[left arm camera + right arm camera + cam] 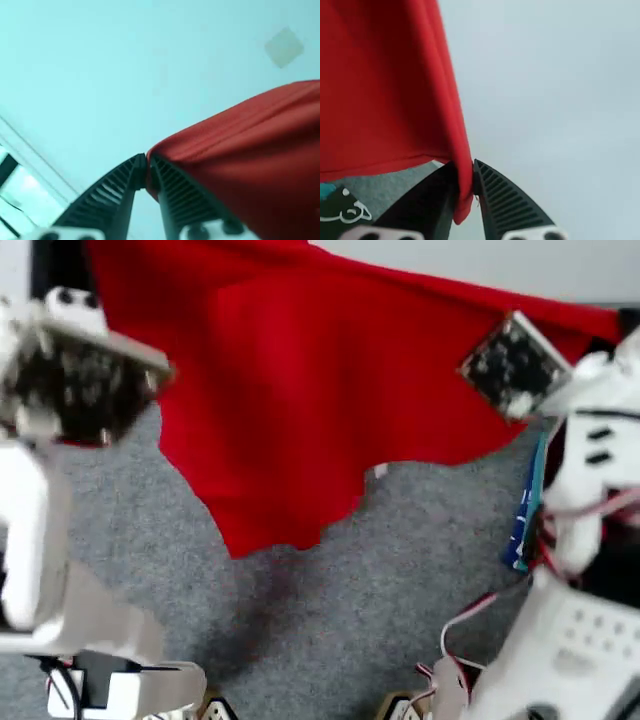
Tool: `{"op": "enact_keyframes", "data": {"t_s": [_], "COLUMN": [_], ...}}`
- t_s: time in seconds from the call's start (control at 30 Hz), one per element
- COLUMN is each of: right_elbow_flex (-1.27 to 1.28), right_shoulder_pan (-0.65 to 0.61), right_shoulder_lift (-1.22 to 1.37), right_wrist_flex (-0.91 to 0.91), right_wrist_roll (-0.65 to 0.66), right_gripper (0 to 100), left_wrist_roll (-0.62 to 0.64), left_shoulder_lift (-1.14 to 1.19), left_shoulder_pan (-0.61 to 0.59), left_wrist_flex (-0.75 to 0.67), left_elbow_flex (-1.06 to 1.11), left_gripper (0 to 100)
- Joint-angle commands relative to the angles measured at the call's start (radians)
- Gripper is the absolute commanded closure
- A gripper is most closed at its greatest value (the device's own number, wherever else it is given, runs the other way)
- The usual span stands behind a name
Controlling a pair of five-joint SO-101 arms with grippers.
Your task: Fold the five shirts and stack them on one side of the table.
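A red shirt (310, 390) hangs spread above the grey table (400, 580), stretched between both arms and drooping to a point near the middle. My left gripper (148, 172) is raised toward the ceiling and shut on one edge of the red shirt (250, 150). Likewise lifted, my right gripper (466, 175) is shut on another edge of the red shirt (385, 85), which drapes beside it. In the high view, the left arm stands at the left and the right arm at the right, each near a top corner of the cloth.
A blue and teal folded cloth (527, 505) lies along the table's right side beside the right arm's base. Cables run at the bottom right. A patch of dark cloth with white print (340, 210) lies low on the table.
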Motion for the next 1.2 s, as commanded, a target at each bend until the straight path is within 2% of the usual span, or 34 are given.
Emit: {"op": "enact_keyframes", "data": {"t_s": [0.0, 0.2, 0.33, 0.47, 0.63, 0.77, 0.9, 1.0, 1.17], "right_elbow_flex": [-0.014, -0.014, -0.014, -0.008, -0.006, 0.063, 0.236, 0.384, 0.577], "right_shoulder_pan": [0.038, 0.038, 0.036, 0.022, -0.125, -0.252, -0.3, -0.308, -0.305], "right_shoulder_lift": [-0.087, -0.211, -0.286, -0.315, -0.274, -0.196, -0.124, -0.071, 0.03], "right_wrist_flex": [0.084, 0.2, 0.257, 0.349, 0.479, 0.544, 0.486, 0.351, 0.007], "right_wrist_roll": [0.008, 0.046, 0.049, 0.061, 0.061, 0.055, 0.028, 0.028, 0.029], "right_gripper": [98.8, 98.8, 98.8, 98.8, 98.8, 98.8, 98.8, 98.8, 98.9], "left_wrist_roll": [-0.109, -0.267, -0.284, -0.287, -0.287, -0.213, -0.207, -0.209, -0.209], "left_shoulder_lift": [-0.043, -0.043, -0.048, -0.109, -0.107, -0.068, 0.005, 0.086, 0.227], "left_shoulder_pan": [-0.029, -0.086, -0.132, -0.132, -0.061, -0.021, -0.018, -0.02, -0.023], "left_wrist_flex": [0.011, 0.011, 0.02, 0.153, 0.367, 0.371, 0.362, 0.313, 0.08], "left_elbow_flex": [-0.114, -0.272, -0.354, -0.298, -0.185, 0.001, 0.274, 0.481, 0.704], "left_gripper": [99, 99, 99, 99, 99, 99, 99, 99, 99]}}
